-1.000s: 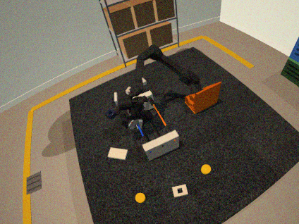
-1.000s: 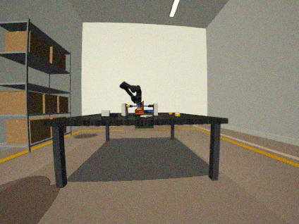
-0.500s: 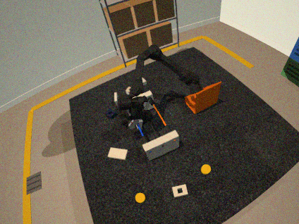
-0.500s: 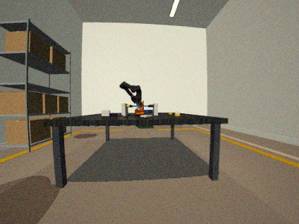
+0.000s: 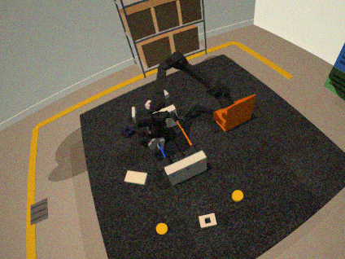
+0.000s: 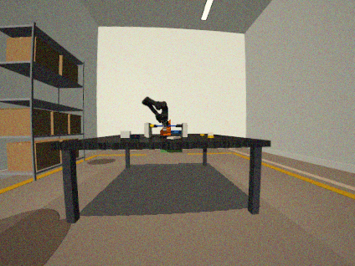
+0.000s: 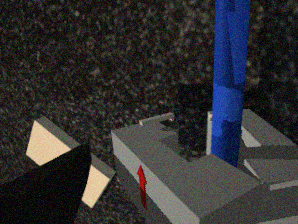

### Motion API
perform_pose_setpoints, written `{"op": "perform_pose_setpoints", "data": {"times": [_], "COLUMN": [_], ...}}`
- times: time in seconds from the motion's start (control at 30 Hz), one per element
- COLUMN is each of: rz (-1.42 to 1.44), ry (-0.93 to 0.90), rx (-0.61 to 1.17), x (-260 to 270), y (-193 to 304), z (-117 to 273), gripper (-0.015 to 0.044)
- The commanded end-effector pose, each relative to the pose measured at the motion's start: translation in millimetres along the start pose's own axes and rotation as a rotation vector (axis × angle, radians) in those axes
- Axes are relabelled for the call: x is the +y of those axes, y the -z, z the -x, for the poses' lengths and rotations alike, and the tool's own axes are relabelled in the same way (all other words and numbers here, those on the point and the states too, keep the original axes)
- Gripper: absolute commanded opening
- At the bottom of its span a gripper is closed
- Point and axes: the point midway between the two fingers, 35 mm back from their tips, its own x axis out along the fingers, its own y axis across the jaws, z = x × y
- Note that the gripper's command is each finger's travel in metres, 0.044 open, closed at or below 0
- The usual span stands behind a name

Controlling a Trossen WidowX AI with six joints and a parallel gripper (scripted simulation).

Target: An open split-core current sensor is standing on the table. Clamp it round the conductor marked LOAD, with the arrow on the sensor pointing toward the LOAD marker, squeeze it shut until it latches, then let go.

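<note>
The grey current sensor (image 5: 156, 142) (image 7: 187, 182) sits round the blue conductor (image 5: 162, 151) (image 7: 231, 65), which runs down into it in the wrist view. A red arrow (image 7: 142, 185) on its side face points up the wrist view. Gaps show between its grey parts; whether it is latched cannot be told. My gripper is open at the sensor. One black finger (image 7: 60, 182) shows at the lower left of the wrist view, apart from the sensor; the other finger is not visible there. No LOAD lettering can be read in any view.
The conductors run between a front block (image 5: 187, 169) and a rear block; an orange one (image 5: 184, 132) is beside the blue. A cream plate (image 5: 136, 177) (image 7: 47, 142) lies nearby. An orange stand (image 5: 242, 114), yellow discs (image 5: 238, 195) (image 5: 161, 228) and a holed square (image 5: 202, 221) stand farther off.
</note>
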Motion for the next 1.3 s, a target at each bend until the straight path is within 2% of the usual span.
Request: {"op": "perform_pose_setpoints", "data": {"times": [0.0,0.9,1.27], "rz": [-0.006,-0.006,0.0], "ry": [-0.011,-0.011,0.0], "rx": [-0.002,-0.002,0.0], "x": [4.1,4.1,0.0], "y": [0.3,0.3,0.0], "z": [2.9,2.9,0.0], "gripper": [0.044,0.044,0.0367]}}
